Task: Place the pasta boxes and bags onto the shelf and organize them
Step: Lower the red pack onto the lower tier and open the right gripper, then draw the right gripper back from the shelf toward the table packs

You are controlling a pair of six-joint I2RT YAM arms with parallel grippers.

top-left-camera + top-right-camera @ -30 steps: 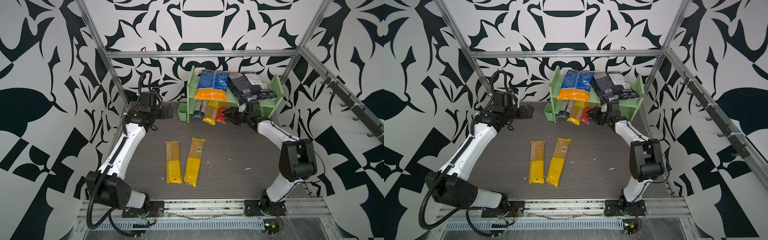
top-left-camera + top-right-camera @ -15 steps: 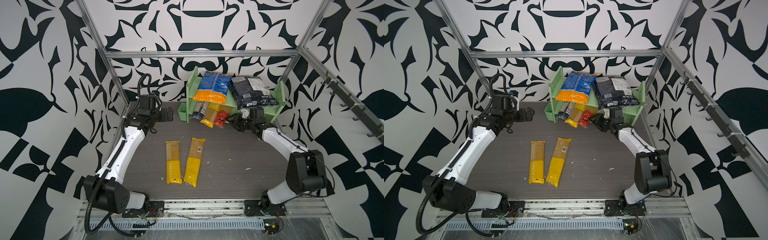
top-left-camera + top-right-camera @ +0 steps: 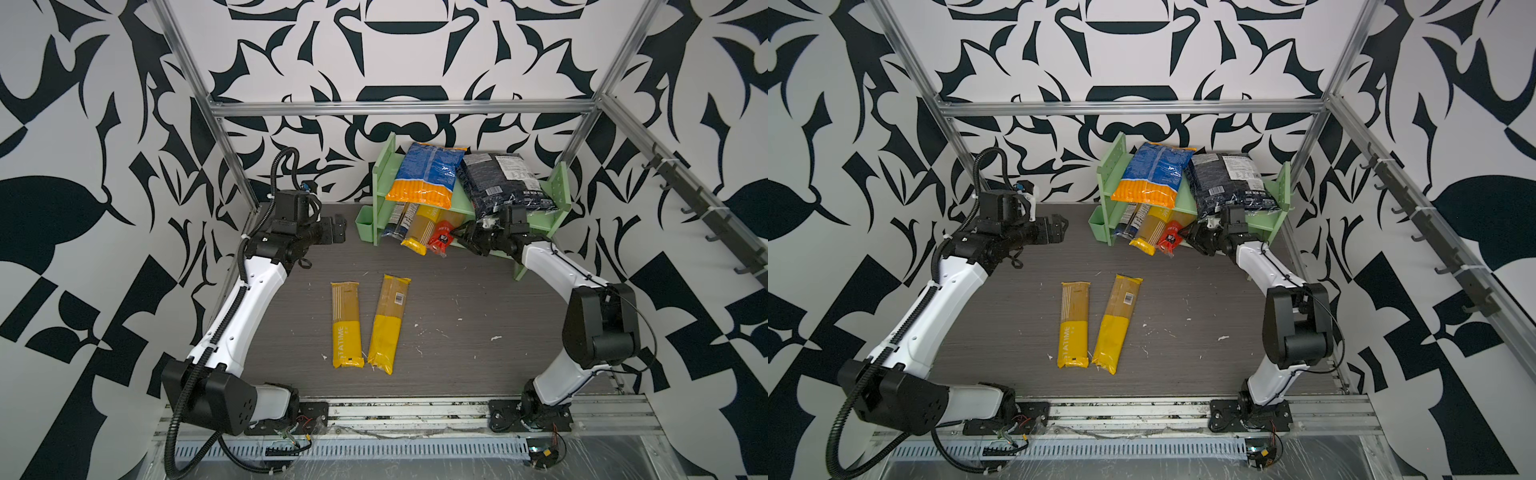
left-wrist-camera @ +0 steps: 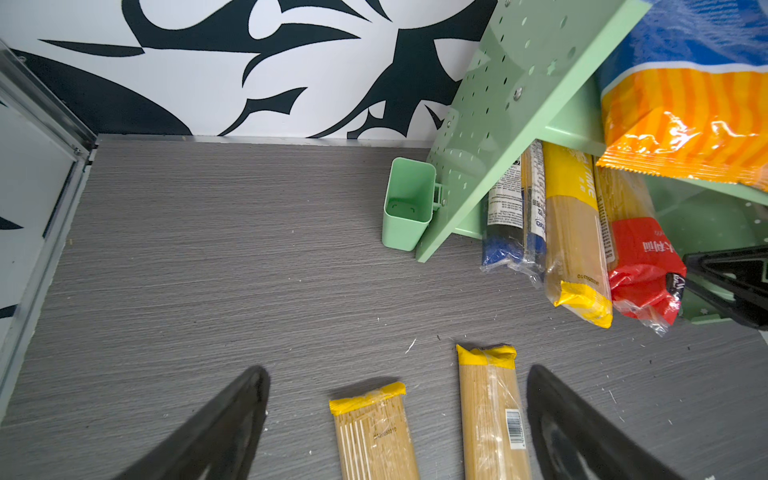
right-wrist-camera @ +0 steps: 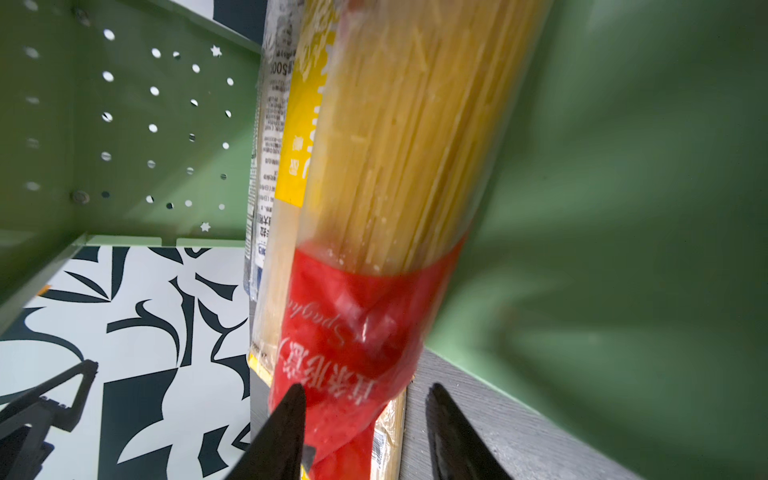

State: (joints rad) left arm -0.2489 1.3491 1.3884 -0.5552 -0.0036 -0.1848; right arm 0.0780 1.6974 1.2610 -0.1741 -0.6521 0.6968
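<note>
At one o'clock on the table point(image 3: 478, 299), the right claw point(image 5: 365, 388) straddles the near end of the red pack point(image 5: 353, 316), jaws half-spread; whether it pinches cannot be told. That pack juts from the lower tier of the shelf point(image 3: 555, 195). At ten o'clock the left claw point(image 4: 397, 369) gapes empty. Two yellow packs point(image 3: 347, 328) lie mid-table.

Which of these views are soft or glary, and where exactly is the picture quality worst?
Right wrist view: worst, the red spaghetti pack is soft and the green surface of the shelf beside it smears into streaks. Left wrist view: sharp, with glare patches on the blue-and-orange bag. Both top views: sharp and evenly lit, no harsh shadows around the yellow packs on the table.
</note>
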